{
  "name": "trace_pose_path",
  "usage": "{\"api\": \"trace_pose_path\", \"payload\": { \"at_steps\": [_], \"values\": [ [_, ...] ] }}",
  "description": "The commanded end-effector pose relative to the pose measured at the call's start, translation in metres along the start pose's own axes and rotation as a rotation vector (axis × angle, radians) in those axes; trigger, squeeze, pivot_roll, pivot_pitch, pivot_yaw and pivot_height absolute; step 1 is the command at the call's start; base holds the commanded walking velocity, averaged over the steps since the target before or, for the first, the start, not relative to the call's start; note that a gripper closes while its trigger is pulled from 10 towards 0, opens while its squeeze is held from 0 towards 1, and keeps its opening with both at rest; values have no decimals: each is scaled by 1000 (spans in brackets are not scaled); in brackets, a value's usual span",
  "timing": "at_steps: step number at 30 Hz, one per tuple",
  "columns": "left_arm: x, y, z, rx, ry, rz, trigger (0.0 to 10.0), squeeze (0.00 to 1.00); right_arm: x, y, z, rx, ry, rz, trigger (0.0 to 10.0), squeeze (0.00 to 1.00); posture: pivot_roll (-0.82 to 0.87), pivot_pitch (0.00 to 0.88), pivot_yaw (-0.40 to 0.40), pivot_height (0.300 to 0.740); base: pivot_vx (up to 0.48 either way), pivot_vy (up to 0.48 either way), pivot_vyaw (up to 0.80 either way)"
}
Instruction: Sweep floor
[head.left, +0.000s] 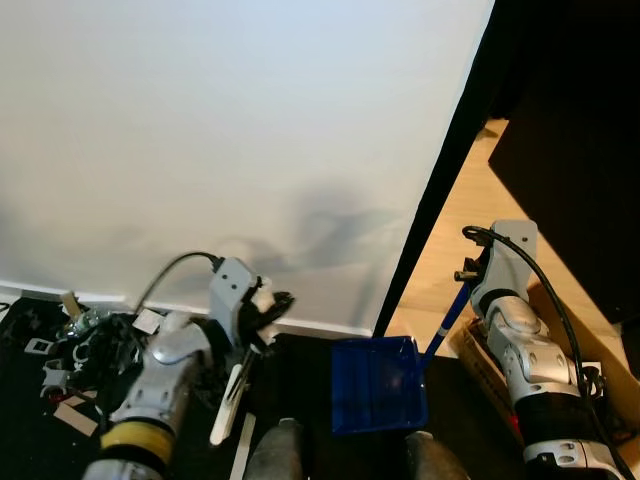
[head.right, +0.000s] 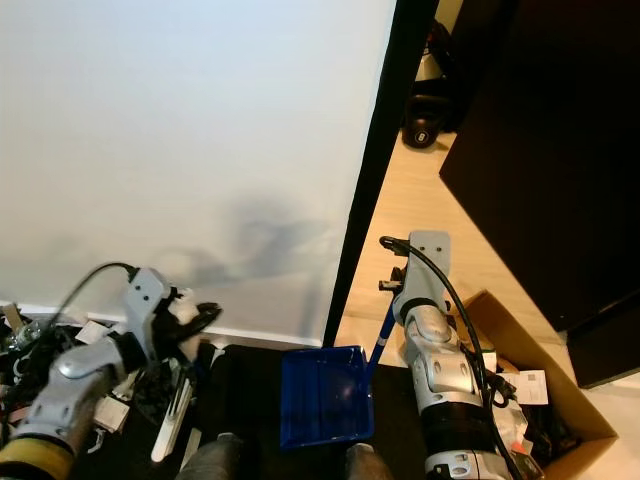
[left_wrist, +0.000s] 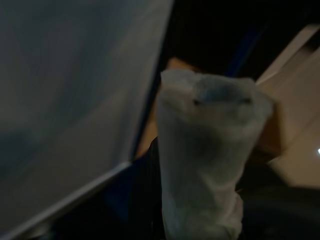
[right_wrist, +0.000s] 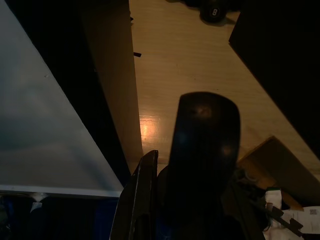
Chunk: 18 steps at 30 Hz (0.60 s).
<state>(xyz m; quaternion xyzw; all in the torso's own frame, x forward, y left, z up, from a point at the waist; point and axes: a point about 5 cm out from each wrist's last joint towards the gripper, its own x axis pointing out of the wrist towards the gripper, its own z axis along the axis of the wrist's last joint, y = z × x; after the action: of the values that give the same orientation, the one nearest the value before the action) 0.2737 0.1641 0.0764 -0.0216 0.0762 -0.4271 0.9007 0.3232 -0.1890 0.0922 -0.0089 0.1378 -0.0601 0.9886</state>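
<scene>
Blue dustpan (head.left: 378, 385) hangs from the right gripper (head.left: 462, 283), fingers apparently clamped; left gripper (head.left: 268, 308) pinches a white brush (head.left: 232, 395).

Blue dustpan (head.left: 378, 385), white wall (head.left: 230, 140), light wooden floor (head.right: 425, 190).

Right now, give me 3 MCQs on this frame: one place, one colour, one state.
1. Where is the dustpan?
A. on the dark floor by the white wall
B. inside the cardboard box
C. hanging on the wall

2. What colour is the dustpan?
A. red
B. blue
C. green

3. What is the left gripper doing?
A. hanging idle
B. open over clutter
C. shut on the white brush handle

Key: 1 A, it sits below the wall; 2 B, the pan is plainly blue; 3 C, the fingers clamp the handle.
</scene>
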Motion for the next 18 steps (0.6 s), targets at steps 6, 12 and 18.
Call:
{"api": "trace_pose_path", "payload": {
  "at_steps": [6, 12, 18],
  "values": [
    [6, -11, 37, -94, -186, -102, 10000, 0, 1, -1, -9, -5, 27, -12, 10000, 0, 90, 159, -3, 740, 0, 0, 0],
    [-6, -7, 68, -69, -256, -98, 10000, 0, 0, 1, -12, 2, 32, -7, 10000, 0, 97, 166, 4, 740, 0, 0, 0],
    [-38, 18, 79, 136, -152, 36, 10000, 0, -2, 0, -16, 11, 36, -9, 10000, 0, 102, 172, 11, 740, 0, 0, 0]
  ]
}}
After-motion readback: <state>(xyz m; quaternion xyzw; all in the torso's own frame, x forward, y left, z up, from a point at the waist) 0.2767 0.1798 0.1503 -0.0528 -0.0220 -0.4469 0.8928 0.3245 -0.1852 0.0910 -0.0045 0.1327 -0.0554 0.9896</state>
